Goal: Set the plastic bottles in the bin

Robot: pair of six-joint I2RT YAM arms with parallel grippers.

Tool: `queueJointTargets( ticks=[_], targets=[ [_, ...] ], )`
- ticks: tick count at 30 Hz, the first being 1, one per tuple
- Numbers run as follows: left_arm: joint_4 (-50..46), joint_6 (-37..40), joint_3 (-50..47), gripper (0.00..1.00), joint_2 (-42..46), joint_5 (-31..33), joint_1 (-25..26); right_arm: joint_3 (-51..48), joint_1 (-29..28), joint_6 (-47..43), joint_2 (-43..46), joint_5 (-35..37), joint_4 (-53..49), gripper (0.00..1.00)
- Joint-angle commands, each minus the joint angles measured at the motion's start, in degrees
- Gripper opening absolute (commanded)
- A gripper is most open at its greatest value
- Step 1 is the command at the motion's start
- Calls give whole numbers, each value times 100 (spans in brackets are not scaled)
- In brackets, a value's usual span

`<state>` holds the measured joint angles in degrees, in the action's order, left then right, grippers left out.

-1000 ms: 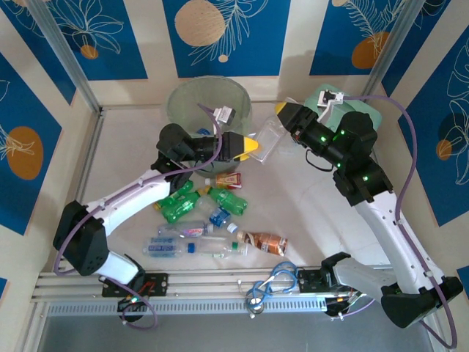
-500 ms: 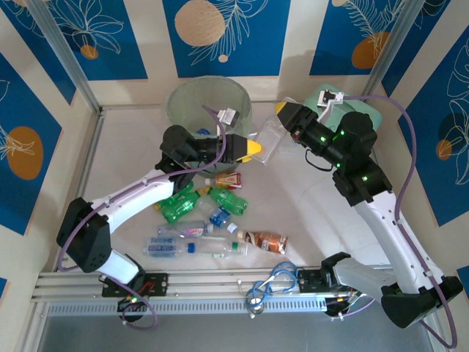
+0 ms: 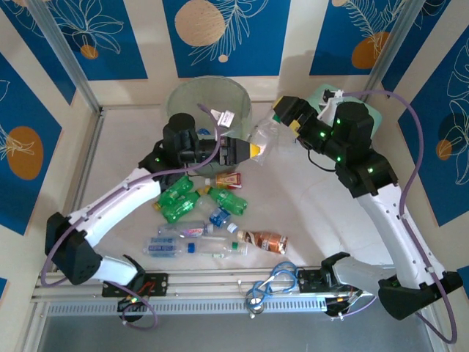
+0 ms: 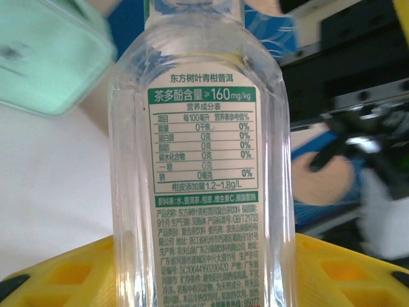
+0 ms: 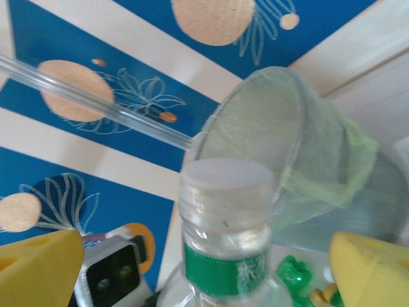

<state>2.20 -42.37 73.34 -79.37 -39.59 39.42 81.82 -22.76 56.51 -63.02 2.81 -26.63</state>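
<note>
Left gripper [image 3: 254, 150] clamps a clear bottle [image 4: 201, 192] labelled "160mg/kg"; right gripper [image 5: 204, 272] stands open around its cap [image 5: 225, 182].

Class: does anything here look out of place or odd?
A clear bottle hangs in mid-air beside the bin, gripped by the left end effector, its cap between the right end effector's open fingers.

A clear bottle [image 3: 265, 136] hangs just beside the upright pale-green bin [image 3: 189, 101]; other crushed bottles [image 3: 176, 204] lie clustered nearer.
</note>
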Motion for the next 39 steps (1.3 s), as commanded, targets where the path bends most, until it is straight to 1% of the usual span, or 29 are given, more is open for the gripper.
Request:
queueJointTargets(
  ticks=[1, 4, 7, 9, 14, 18, 23, 29, 36, 37, 38, 39],
  targets=[
    [-2108, 1907, 535, 42, 330, 1431, 76, 309, -9, -414, -127, 279, -1169, 99],
    [-2705, 2549, 827, 42, 350, 1976, 183, 502, -16, -552, -315, 30, -1366, 99],
    [-2954, 2962, 970, 42, 403, 2326, 303, 664, -43, -611, -461, -136, -1408, 99],
    [-3052, 3138, 1020, 43, 422, 2456, 370, 691, -57, -618, -495, -302, -1267, 100],
    [-3216, 3378, 1059, 43, 413, 2601, 504, 488, -160, -639, -439, -850, -528, 99],
    [-3166, 3506, 1020, 43, 486, 2583, 655, 673, -244, -632, -664, -644, -805, 96],
    [-3110, 3542, 1007, 43, 550, 2651, 689, 853, -303, -678, -960, -492, -1028, 91],
    [-3138, 3613, 999, 42, 554, 2650, 702, 1038, -395, -703, -1228, -528, -1087, 74],
    [-3085, 3623, 930, 44, 554, 2690, 704, 1068, -448, -730, -1274, -561, -1059, 47],
    [-3068, 3624, 915, 45, 554, 2685, 703, 1047, -448, -734, -1253, -553, -1047, 42],
    [-3050, 3618, 897, 47, 554, 2670, 701, 1042, -448, -737, -1245, -553, -1029, 40],
    [-3033, 3605, 876, 52, 552, 2651, 704, 1023, -448, -735, -1226, -560, -1005, 38]
  ],
)
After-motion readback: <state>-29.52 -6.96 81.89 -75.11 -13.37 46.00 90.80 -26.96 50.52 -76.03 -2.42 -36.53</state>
